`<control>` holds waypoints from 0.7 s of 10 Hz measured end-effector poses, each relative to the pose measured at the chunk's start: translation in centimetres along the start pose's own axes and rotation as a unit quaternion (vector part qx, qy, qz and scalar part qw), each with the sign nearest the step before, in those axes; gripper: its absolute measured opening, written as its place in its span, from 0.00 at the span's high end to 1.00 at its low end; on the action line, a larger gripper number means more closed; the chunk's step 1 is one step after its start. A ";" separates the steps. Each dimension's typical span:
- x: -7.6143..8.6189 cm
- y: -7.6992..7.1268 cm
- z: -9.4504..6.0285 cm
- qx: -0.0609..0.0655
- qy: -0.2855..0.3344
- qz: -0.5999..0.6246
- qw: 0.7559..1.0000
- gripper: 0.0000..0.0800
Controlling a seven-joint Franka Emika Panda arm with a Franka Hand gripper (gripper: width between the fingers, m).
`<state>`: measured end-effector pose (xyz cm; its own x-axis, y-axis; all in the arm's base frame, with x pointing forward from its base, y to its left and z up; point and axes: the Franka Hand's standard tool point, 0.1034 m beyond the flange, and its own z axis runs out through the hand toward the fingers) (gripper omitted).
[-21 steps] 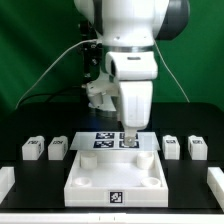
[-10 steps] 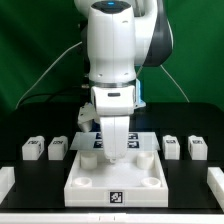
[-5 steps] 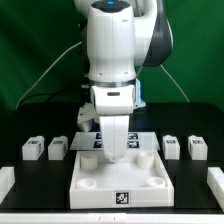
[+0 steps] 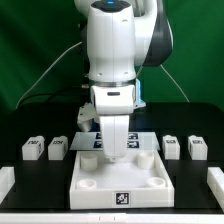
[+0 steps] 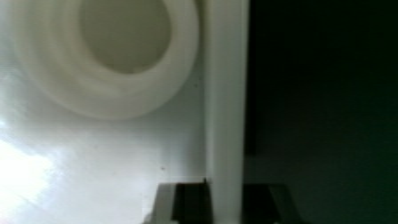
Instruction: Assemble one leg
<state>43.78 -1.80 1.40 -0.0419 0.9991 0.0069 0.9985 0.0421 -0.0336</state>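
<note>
Flanking the panel (image 4: 121, 169), legs (image 4: 58, 148) lie unobstructed; arm (image 4: 112, 70) overlaps marker board (image 4: 146, 141).

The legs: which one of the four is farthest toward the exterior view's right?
The outer right leg; the inner right leg lies between it and the panel.

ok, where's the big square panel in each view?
Exterior view: the panel sits low in the centre, with the gripper down at its far edge.
Wrist view: the panel fills most of the frame, close up, with one round hole showing.
Shared landmark: the panel's rim against the black table, by the gripper.
</note>
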 end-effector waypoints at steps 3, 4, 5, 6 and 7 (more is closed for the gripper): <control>4.2 3.3 0.2 -0.014 0.012 -0.008 1.000 0.92; 5.8 4.6 0.0 -0.017 0.016 -0.013 1.000 0.92; 7.4 5.6 -0.3 -0.024 0.020 0.004 1.000 0.92; 7.7 6.1 -0.3 -0.021 0.020 0.023 0.999 0.92; 7.7 6.2 0.1 -0.005 0.016 0.035 0.999 0.92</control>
<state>49.60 6.15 1.17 0.0287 0.9989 0.0368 0.9993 -0.0278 -0.0247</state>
